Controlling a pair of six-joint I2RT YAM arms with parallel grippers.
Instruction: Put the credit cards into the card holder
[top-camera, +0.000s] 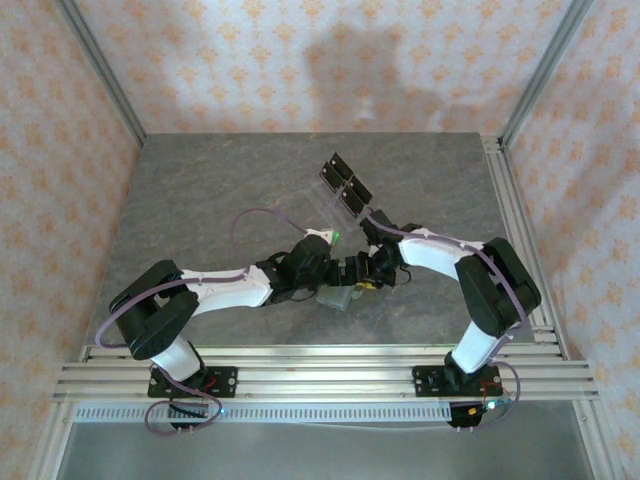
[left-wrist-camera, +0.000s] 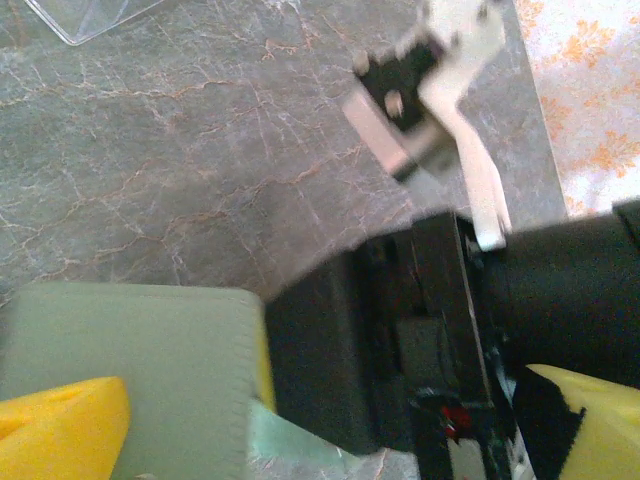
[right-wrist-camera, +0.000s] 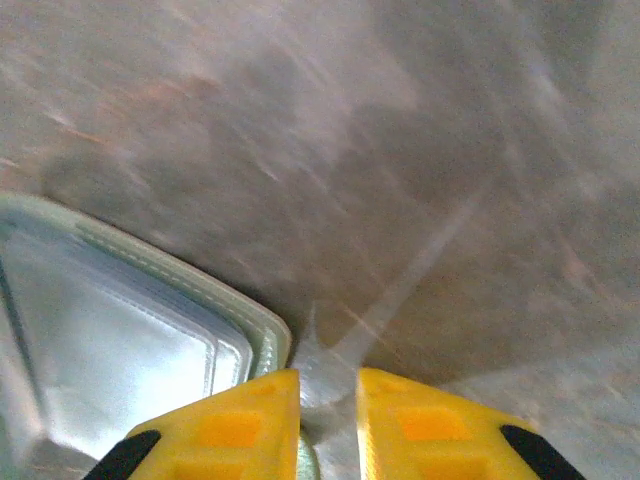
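The left gripper (left-wrist-camera: 320, 415) straddles the sage-green card holder (left-wrist-camera: 130, 350) at mid-table, fingers spread wide, while at the holder's right corner the right gripper (right-wrist-camera: 328, 425), jaws nearly meeting around a pale sliver (right-wrist-camera: 322, 365) with grip uncertain, could drag the soft holder or clash with its crowded neighbour.

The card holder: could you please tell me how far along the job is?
Done: holder looks open. In hand: no card that I can see; right gripper part shut by the holder's corner; left gripper open alongside. Left: sliding cards in; I cannot tell whether any is inside.
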